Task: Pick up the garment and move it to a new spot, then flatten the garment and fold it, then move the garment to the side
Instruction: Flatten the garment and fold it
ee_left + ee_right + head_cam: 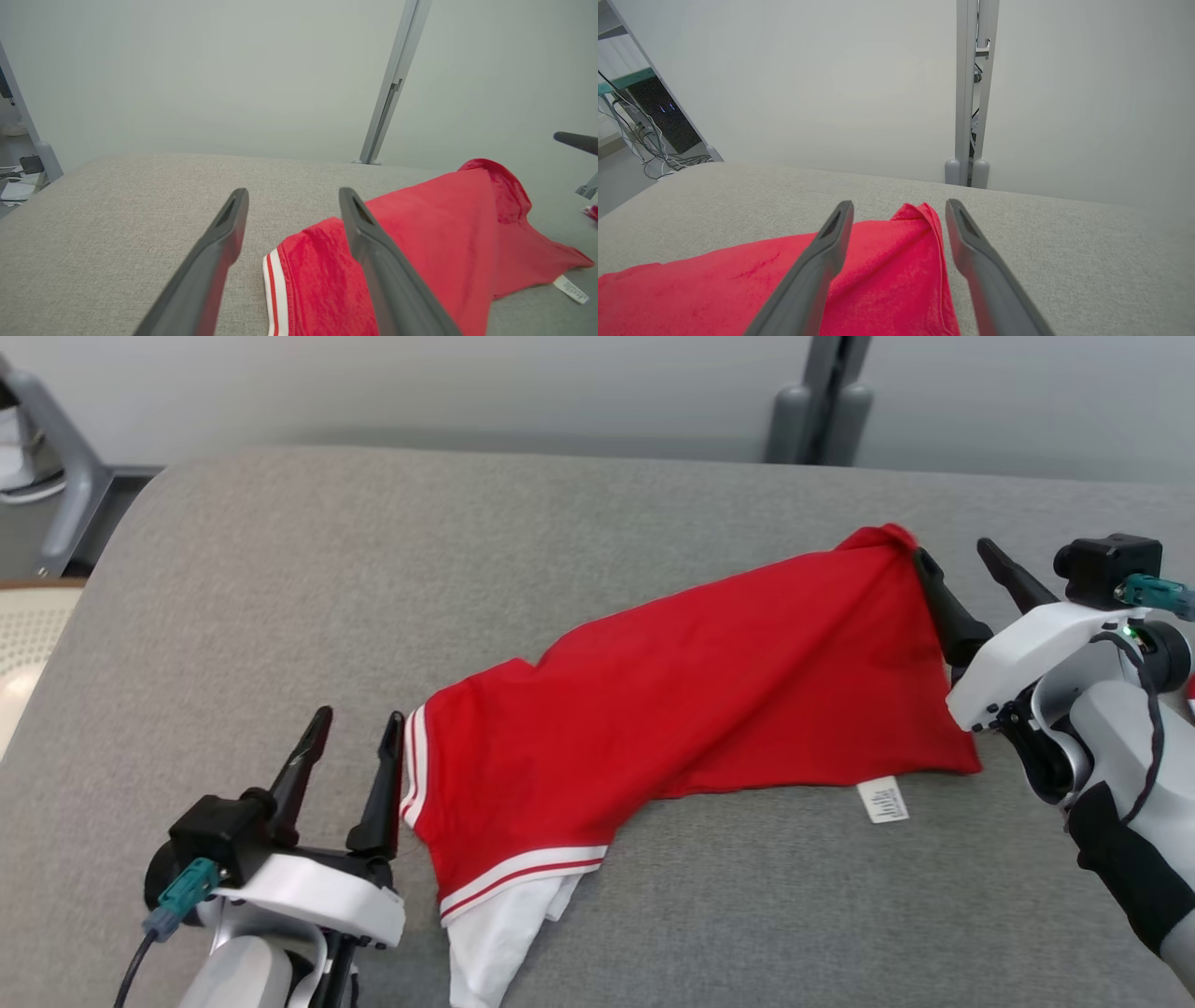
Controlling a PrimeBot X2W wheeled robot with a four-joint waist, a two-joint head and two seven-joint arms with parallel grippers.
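A red garment with white-striped trim and a white lower part lies spread slantwise on the grey table. Its white label sticks out at the near right. My left gripper stands open beside the garment's striped left edge, its right finger well above the table. In the left wrist view the left gripper has the striped edge in view between its fingers and more of the garment to the right. My right gripper is open at the raised far-right corner. In the right wrist view that corner of the garment lies between the open fingers of the right gripper.
A grey metal post stands behind the table's far edge. To the left of the table are a woven pale seat and a grey frame. A small red item lies at the table's right end.
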